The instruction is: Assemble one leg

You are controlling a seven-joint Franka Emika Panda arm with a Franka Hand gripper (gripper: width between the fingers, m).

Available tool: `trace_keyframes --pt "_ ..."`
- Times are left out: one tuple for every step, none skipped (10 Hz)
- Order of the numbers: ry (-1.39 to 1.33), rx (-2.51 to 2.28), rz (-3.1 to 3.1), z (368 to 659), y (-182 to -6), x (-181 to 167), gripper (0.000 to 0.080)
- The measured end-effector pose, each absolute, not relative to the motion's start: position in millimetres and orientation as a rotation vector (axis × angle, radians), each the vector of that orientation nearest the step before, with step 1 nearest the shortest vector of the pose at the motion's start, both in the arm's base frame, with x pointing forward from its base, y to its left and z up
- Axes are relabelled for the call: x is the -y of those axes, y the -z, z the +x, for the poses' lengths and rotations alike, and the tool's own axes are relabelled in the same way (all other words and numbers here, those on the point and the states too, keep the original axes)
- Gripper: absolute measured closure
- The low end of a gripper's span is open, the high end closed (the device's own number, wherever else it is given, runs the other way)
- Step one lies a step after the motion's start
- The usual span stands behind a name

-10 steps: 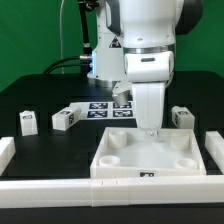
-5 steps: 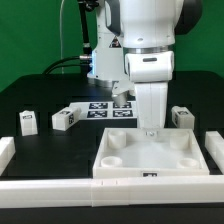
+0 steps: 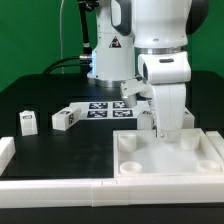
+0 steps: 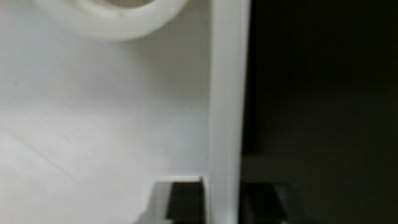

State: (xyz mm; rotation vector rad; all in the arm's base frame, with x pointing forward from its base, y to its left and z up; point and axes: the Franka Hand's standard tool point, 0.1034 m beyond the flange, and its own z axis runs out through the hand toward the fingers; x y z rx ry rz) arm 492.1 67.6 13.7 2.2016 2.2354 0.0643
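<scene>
Leg, small white plastic rectangular block with black-and-white tag (image 3: pixel 27 122): lying flat on the black counter (image 3: pixel 70 150), near its edge at the exterior view's left. A second like block (image 3: pixel 65 119) stands just beside it, apart. Gripper (image 3: pixel 166 132): closed down on the back wall of the large flat white square tray-like piece (image 3: pixel 165 165), with fingers (image 4: pixel 173 205) on either side of that wall.

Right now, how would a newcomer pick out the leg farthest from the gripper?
Find the marker board mid-table. Two small tagged white blocks sit to the exterior view's left of it. The leg is the outer one, farther from the board than its neighbour.
</scene>
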Motion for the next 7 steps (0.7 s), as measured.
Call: trace_keyframes --pt "-0.064 -2.235 2.202 492.1 -13.6 -67.4 0.0585" --pt "-0.064 -2.235 2.202 492.0 -13.5 -67.3 0.0449" --pt "-0.063 -2.235 2.202 492.0 -13.4 -67.2 0.0449" --pt "-0.063 -2.235 2.203 491.9 -13.3 -67.2 0.0255" --pt "-0.063 -2.235 2.203 491.9 -13.3 -67.1 0.0181" --pt "-0.063 -2.235 2.203 491.9 -13.2 -67.0 0.0160" --pt "-0.063 -2.234 2.203 491.9 -13.2 -66.9 0.0160"
